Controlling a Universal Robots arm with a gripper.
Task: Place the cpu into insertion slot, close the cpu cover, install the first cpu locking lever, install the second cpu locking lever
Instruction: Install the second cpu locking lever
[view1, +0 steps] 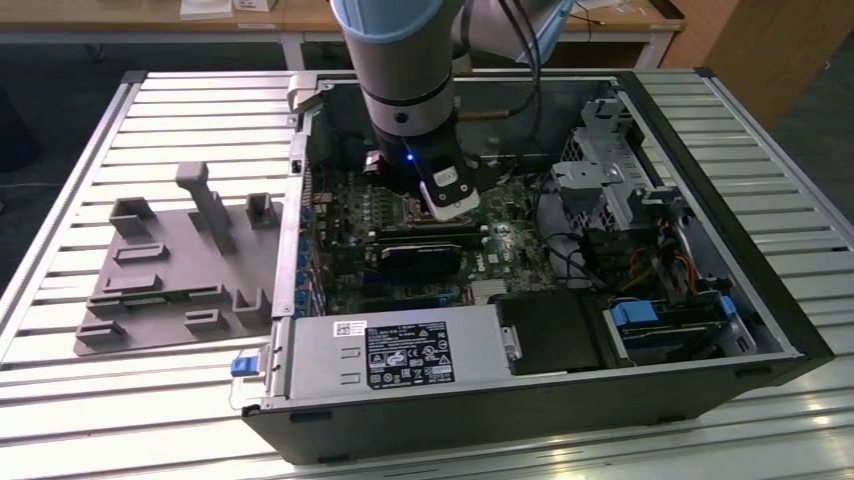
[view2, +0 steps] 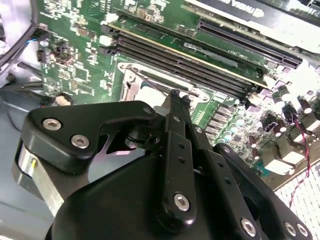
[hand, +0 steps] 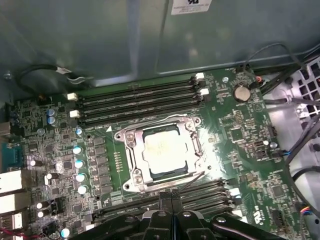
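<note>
Open computer case (view1: 787, 330) lies on a slatted table (view1: 80, 130); the arm reaches down into it over the motherboard (hand: 250, 130). CPU (hand: 162, 150) sits in the insertion slot (hand: 127, 175), CPU cover (hand: 131, 138) closed around it, between memory slots (hand: 140, 97) on either side. Gripper (hand: 170, 196) hovers just beside the socket's edge, fingers pressed together, holding nothing. Risk: a locking lever (hand: 192, 180) looks unlatched; an off-line push could slip onto nearby components.

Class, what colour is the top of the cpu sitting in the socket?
Pale silver-grey; the cpu shows best in the first wrist view.
</note>
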